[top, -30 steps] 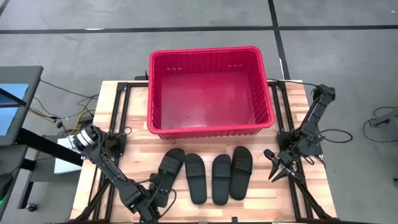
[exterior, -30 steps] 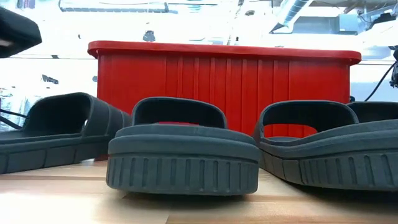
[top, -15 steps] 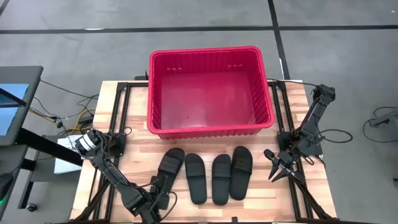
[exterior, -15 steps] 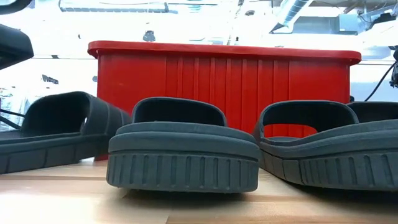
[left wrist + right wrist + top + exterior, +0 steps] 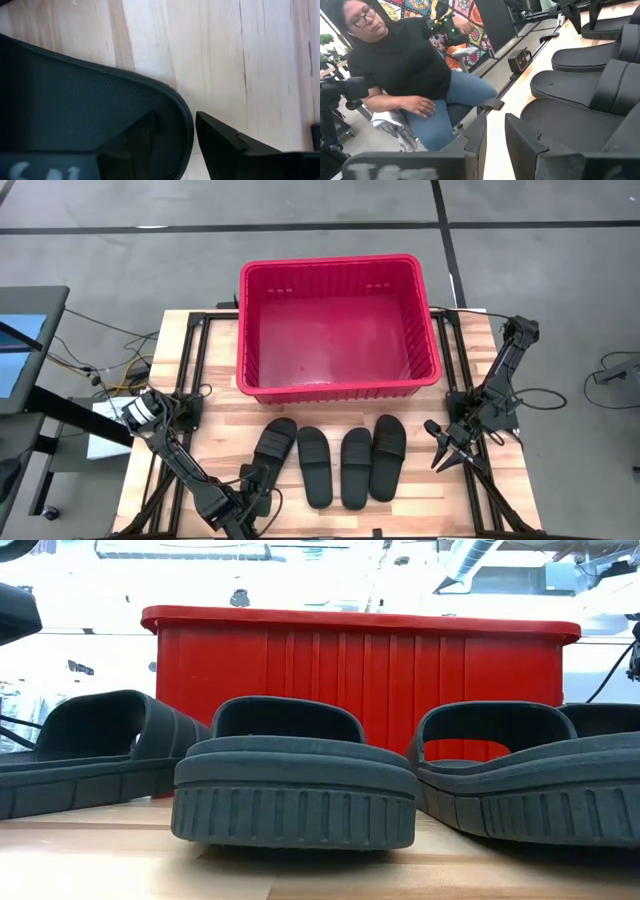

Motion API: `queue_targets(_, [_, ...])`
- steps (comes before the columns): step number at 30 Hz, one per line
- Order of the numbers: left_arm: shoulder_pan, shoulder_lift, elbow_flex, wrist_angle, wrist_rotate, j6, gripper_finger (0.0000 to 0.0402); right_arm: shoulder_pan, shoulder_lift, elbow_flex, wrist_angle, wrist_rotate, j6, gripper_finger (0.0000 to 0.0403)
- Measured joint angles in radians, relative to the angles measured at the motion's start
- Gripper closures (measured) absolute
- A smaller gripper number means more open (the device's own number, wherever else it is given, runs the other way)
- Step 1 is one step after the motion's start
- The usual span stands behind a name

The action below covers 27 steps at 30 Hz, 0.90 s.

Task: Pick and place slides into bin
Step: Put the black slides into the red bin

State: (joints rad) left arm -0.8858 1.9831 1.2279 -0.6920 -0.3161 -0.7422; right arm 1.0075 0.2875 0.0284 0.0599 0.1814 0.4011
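Four black slides lie sole-down in a row on the wooden table, in front of the red bin [image 5: 338, 265]: the leftmost slide [image 5: 275, 445], two middle ones [image 5: 315, 465] [image 5: 356, 467] and the rightmost [image 5: 388, 457]. The bin also shows behind them in the low view [image 5: 360, 660]. My left gripper [image 5: 257, 486] is open at the leftmost slide's near heel end. In the left wrist view [image 5: 175, 117], one finger [image 5: 145, 135] stands over the footbed and the other [image 5: 220, 140] outside the sole. My right gripper [image 5: 438, 448] is open by a narrow gap and empty, right of the row. My left gripper stands astride the rounded heel edge [image 5: 186, 125] of the leftmost slide, coming from the near side. A sliver of table shows between the sole and the outer finger. I cannot tell whether the inner finger touches the footbed. The slide lies flat on the table.
A person [image 5: 405, 75] sits beyond the table's near side, in the right wrist view. Black frame rails [image 5: 195, 360] run along the table's left and right sides. Bare wood lies left of the slides.
My left arm has lowered a little toward the table top, keeping its gripper at the leftmost slide's heel. The slides and the bin have stayed in place.
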Motion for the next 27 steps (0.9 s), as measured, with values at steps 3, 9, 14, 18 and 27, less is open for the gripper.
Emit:
queue_targets(3, [-0.007,0.001,-0.001,0.011,-0.032,-0.003,0.0285,0.0,0.0,0.0,-0.001,0.0,0.0,0.0342])
queue_targets(9, [-0.02,0.003,-0.001,0.014,-0.04,-0.006,0.0353,0.0,0.0,0.0,-0.001,0.0,0.0,0.0342])
queue_targets(14, [-0.034,0.003,-0.002,0.009,-0.057,-0.074,0.0388,0.0,0.0,0.0,-0.001,0.0,0.0,0.0342])
queue_targets(18, [-0.051,0.007,0.008,-0.001,-0.074,-0.092,0.039,0.0,0.0,0.0,-0.001,0.0,0.0,0.0342])
queue_targets(27, [-0.077,0.021,0.116,-0.094,-0.046,-0.143,0.0394,0.0,0.0,0.0,-0.002,0.0,0.0,0.0342])
